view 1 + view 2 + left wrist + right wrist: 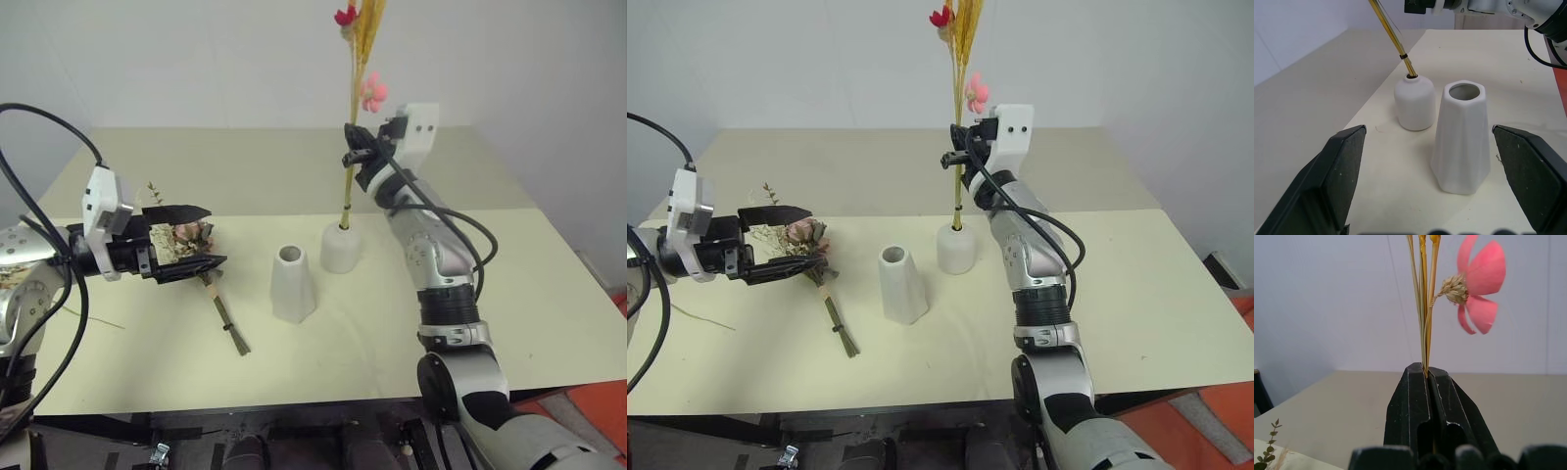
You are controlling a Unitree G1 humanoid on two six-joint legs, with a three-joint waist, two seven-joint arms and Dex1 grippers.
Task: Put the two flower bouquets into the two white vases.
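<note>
The right gripper (355,157) is up in the air above the round vase (340,247), and its two black fingers (1422,401) are squeezed tight on the stems of the yellow bunch (355,127). The stems stand almost straight up, and their bottom ends go down into the little mouth of the round vase. A pink flower (1476,284) sticks out to one side above the fingers, and a red one (345,16) sits higher up next to the yellow tips. The round vase stands near the middle of the table (549,294), a bit toward the far edge. The tall vase (292,284) stands just beside it, closer to the near edge and a little to the left, with nothing in its mouth. The rose bunch (806,238) lies flat on the left part of the table, with its blooms toward the far edge and its tied stems pointing toward the near edge. The left gripper (196,240) hangs over the rose blooms with its fingers (1337,171) spread wide apart, one on each side, and it holds nothing.
</note>
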